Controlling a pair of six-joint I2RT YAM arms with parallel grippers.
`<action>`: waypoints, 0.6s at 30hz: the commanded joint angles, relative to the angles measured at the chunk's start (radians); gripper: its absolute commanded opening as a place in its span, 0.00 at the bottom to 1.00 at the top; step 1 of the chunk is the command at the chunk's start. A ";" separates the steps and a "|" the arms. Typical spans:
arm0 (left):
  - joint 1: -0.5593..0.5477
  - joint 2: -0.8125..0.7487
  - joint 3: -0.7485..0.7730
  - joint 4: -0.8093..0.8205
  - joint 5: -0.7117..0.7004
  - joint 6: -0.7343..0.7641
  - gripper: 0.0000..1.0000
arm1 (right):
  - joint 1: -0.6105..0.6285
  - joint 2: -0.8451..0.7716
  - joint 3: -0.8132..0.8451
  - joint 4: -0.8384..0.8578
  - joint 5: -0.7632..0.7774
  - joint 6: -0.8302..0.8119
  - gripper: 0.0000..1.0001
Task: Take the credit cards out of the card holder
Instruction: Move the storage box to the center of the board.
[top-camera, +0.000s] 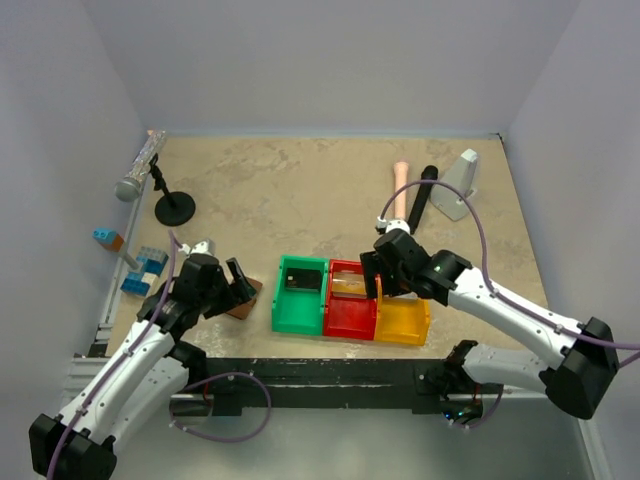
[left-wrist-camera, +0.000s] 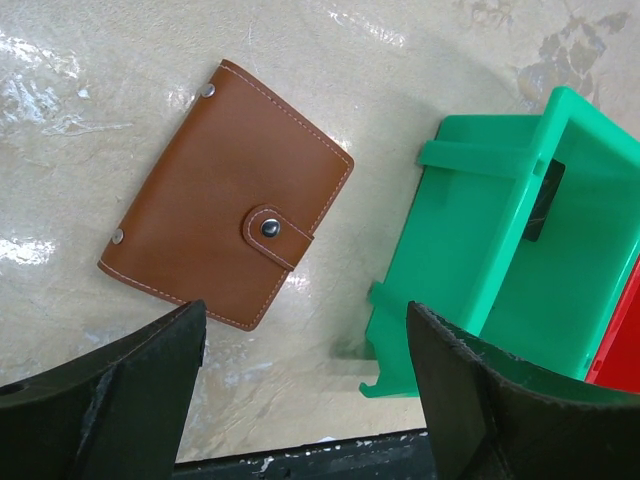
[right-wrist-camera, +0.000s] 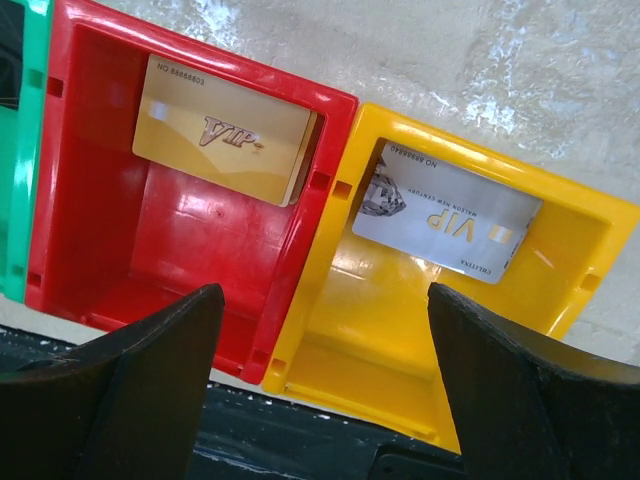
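Note:
The brown card holder (left-wrist-camera: 228, 194) lies closed and snapped shut on the table, left of the green bin (left-wrist-camera: 520, 260); in the top view it (top-camera: 246, 298) is partly hidden under my left gripper (top-camera: 240, 283). A dark card (top-camera: 301, 279) lies in the green bin (top-camera: 299, 295). A gold card (right-wrist-camera: 222, 128) leans in the red bin (right-wrist-camera: 170, 230). A silver card (right-wrist-camera: 445, 213) leans in the yellow bin (right-wrist-camera: 400, 350). My left gripper (left-wrist-camera: 305, 390) is open and empty above the table. My right gripper (right-wrist-camera: 325, 380) is open and empty above the red and yellow bins.
A microphone on a round stand (top-camera: 160, 190) stands at the back left. Blue toy blocks (top-camera: 140, 270) lie at the left edge. A black and pink tool (top-camera: 415, 195) and a white wedge (top-camera: 462, 185) lie at the back right.

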 joint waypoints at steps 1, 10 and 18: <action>-0.004 -0.013 -0.006 0.042 0.029 -0.012 0.86 | 0.005 0.060 0.064 0.010 0.027 0.049 0.87; -0.004 -0.006 -0.015 0.065 0.032 0.002 0.86 | 0.005 0.209 0.098 0.033 0.007 0.056 0.71; -0.004 0.022 -0.015 0.067 0.032 0.007 0.83 | 0.005 0.295 0.115 0.038 -0.022 0.066 0.55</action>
